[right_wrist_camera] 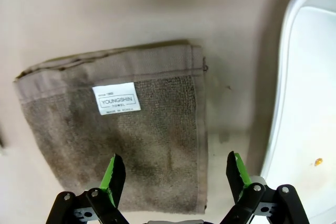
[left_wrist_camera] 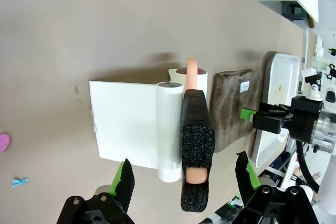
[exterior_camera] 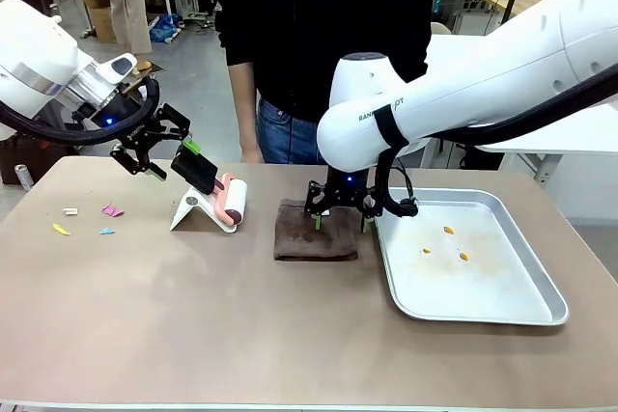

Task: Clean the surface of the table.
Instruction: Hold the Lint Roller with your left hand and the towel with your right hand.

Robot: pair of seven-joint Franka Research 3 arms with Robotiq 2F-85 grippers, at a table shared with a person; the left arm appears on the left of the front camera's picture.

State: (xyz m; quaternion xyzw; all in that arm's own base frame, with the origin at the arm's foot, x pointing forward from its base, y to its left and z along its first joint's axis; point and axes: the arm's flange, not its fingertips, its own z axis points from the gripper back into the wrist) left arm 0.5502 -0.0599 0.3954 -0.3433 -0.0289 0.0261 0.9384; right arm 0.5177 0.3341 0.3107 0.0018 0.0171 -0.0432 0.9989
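Tan table (exterior_camera: 193,315) spans the whole scene, with a brown towel (exterior_camera: 314,238) near its middle. Well left of the towel: small coloured paper scraps (exterior_camera: 87,219). Left gripper (exterior_camera: 171,158), jaws apart, straddles the black handle of a lint roller (exterior_camera: 230,200) without touching it. The roller rests on a white stand (exterior_camera: 193,209) just left of the towel. Right gripper (right_wrist_camera: 174,174) hangs low over the towel's right part, jaws apart, nothing held. Metal tray (exterior_camera: 502,277) just right of the towel, with orange crumbs (exterior_camera: 449,231) inside. A person (exterior_camera: 319,26) stands behind the towel.

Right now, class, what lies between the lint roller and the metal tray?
A folded brown towel, beneath the open right gripper; the front view shows it.
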